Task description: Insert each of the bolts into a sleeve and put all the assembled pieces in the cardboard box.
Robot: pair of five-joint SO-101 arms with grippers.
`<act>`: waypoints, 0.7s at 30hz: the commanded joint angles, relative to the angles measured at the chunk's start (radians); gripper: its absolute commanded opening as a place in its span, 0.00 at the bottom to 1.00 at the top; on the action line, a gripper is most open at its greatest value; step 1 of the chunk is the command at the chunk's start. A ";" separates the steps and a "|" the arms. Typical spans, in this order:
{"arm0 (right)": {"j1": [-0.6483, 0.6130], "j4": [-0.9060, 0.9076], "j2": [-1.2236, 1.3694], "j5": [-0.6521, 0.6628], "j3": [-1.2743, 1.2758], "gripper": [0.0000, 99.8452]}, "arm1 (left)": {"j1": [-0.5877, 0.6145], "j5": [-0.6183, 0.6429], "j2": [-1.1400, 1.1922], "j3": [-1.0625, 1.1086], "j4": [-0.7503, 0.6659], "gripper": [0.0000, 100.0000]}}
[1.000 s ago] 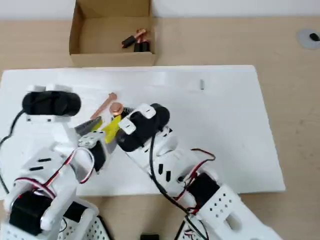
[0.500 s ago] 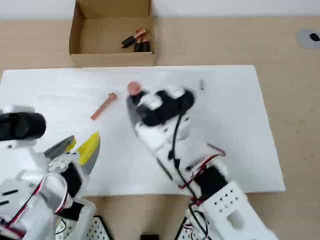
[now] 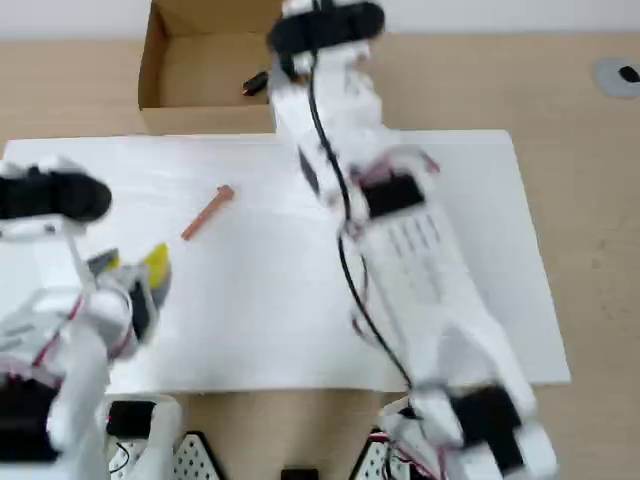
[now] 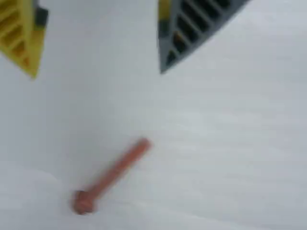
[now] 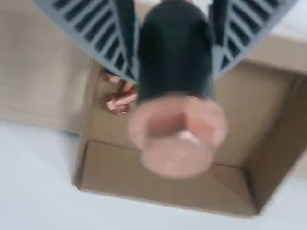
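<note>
A wooden tabletop (image 3: 600, 250) is covered in the middle by a white sheet (image 3: 470, 300), and a cardboard box (image 3: 150, 90) is placed on the wood at the far edge of the sheet. The right gripper (image 5: 172, 72) is held above the open box and is clenched on an assembled piece (image 5: 175, 96), a black sleeve with the copper head of its bolt turned toward the wrist camera; the sleeve is pinched at its sides. Other assembled pieces (image 5: 117, 98) are seen inside the box near one wall. One loose bolt (image 4: 110, 175) is lying flat on the sheet, well apart from the box, and the left gripper (image 4: 96, 69) hangs near it with its jaws spread and nothing between them. The pieces are judged to be small, light and stiff. The smooth bolt may slide out of the sleeve if tilted, so the hold is best kept on the sleeve. The loose bolt is round and could roll; it should be taken across the middle of its shank.
</note>
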State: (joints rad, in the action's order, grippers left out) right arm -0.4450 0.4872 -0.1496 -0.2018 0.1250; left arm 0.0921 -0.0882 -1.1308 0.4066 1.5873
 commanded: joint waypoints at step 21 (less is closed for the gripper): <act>0.085 0.204 1.512 0.135 -1.776 0.01 | -0.023 -0.101 0.809 -0.046 -0.494 0.18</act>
State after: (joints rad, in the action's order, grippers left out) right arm -0.3790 0.7004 1.3709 -0.0836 -1.5520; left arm 0.1197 -0.1818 -0.4235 0.4649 1.1178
